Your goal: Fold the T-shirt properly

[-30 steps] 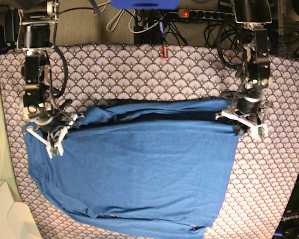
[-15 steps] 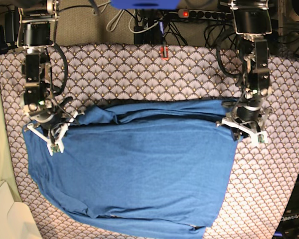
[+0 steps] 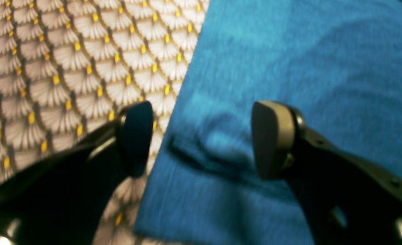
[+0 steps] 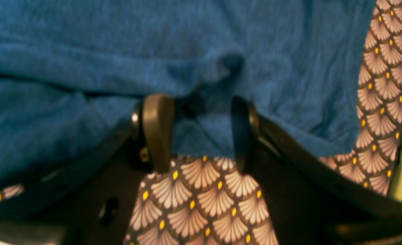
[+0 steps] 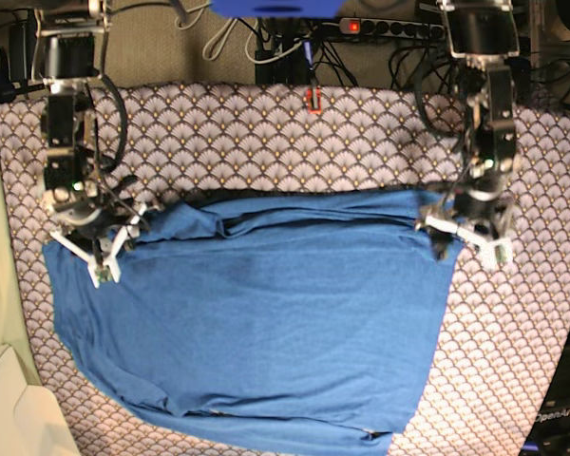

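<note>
Your T-shirt lies spread across the tablecloth. Your left gripper at 3 o'clock stands wide over its edge, holding nothing; your right gripper at 9 o'clock gapes around a fold, not pinching it

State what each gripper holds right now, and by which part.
Nothing. The left gripper has its jaws spread over the T-shirt edge; the right gripper has open jaws straddling a bunched fold.

Bare tablecloth lies beyond the T-shirt; cables crowd the far edge.
</note>
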Robot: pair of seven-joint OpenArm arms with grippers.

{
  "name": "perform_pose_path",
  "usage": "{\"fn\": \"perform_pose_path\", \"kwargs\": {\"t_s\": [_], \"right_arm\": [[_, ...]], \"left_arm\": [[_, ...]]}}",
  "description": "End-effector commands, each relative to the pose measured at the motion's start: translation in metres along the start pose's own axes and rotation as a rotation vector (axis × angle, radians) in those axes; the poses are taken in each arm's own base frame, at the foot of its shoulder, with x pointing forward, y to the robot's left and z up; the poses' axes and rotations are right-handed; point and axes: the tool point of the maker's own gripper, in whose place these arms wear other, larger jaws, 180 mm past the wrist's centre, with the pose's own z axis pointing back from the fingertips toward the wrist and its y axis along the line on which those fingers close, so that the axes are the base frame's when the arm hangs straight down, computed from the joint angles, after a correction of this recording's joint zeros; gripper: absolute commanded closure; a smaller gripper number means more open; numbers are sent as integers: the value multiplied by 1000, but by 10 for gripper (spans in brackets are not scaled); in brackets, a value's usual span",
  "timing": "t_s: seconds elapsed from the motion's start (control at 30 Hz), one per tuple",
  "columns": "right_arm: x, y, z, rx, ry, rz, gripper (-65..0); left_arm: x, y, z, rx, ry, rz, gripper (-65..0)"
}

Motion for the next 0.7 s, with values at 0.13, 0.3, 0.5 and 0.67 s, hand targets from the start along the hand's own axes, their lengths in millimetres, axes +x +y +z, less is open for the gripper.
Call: {"fn": "perform_pose_path", "kwargs": {"t_s": [0.13,0.3,0.5,0.67], "right_arm": [[24,0,19,-12,-99,24,-289],[21,4,24,-9,-102,29,-289],[14,6,24,-4,-86,28,-289],[5,11,25,5,-71,31,-289]], "left_arm": [[-12,15,11,34,3,7,-441],[-35,19,17,42,53,6,-441],[-43,11,18,34,66,29,-440],[-49,11,15,35,82,34,-383]]}}
